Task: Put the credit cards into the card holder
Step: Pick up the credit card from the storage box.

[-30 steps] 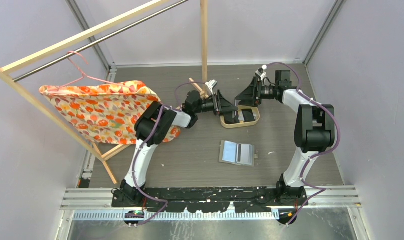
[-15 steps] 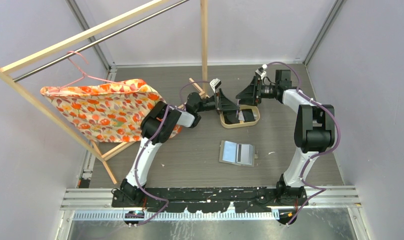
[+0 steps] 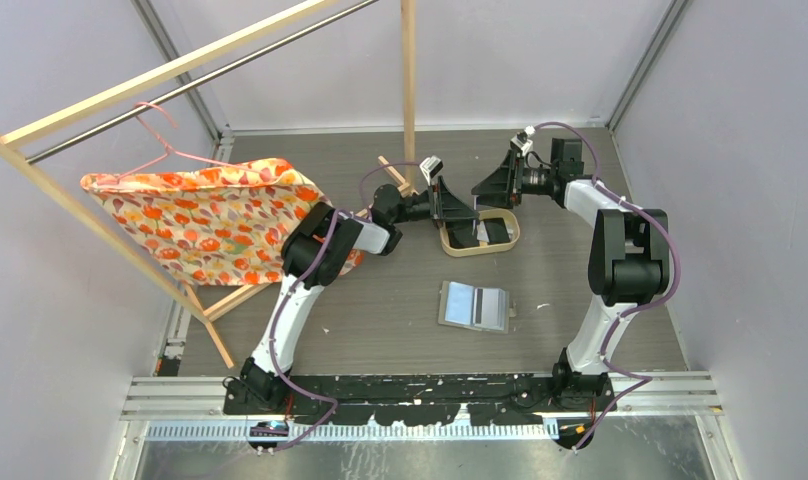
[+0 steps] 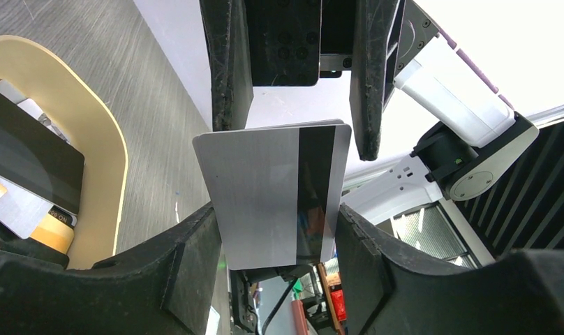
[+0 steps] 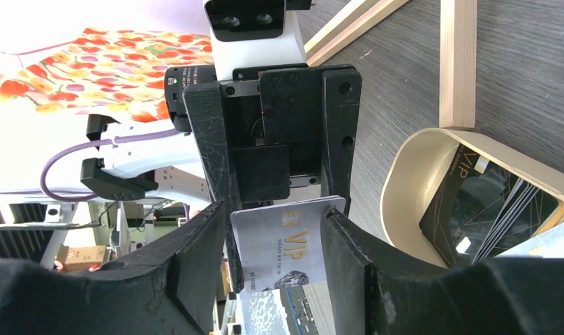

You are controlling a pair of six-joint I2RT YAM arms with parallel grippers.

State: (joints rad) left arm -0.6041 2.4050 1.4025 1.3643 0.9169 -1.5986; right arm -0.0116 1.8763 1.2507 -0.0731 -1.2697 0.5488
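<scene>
A whitish credit card (image 4: 265, 195) with a dark stripe hangs in the air between my two grippers, above the wooden tray. My left gripper (image 4: 278, 209) is shut on its side edges. My right gripper (image 5: 276, 213) faces the left one, and its fingers (image 5: 342, 230) press the same card (image 5: 286, 241), printed "VIP". More credit cards, dark (image 4: 28, 150) and whitish (image 4: 14, 206), lie in the tray. The grey card holder (image 3: 473, 305) lies open on the table nearer the arm bases, away from both grippers.
The oval light-wood tray (image 5: 405, 181) sits just under the grippers. A wooden post (image 3: 408, 90) of the clothes rack rises right behind them. Orange floral fabric (image 3: 210, 215) on a pink hanger hangs on the rack at the left.
My right jaws have narrowed onto the card that the left gripper holds. The left gripper shifted slightly toward the right one early on, then held still.
</scene>
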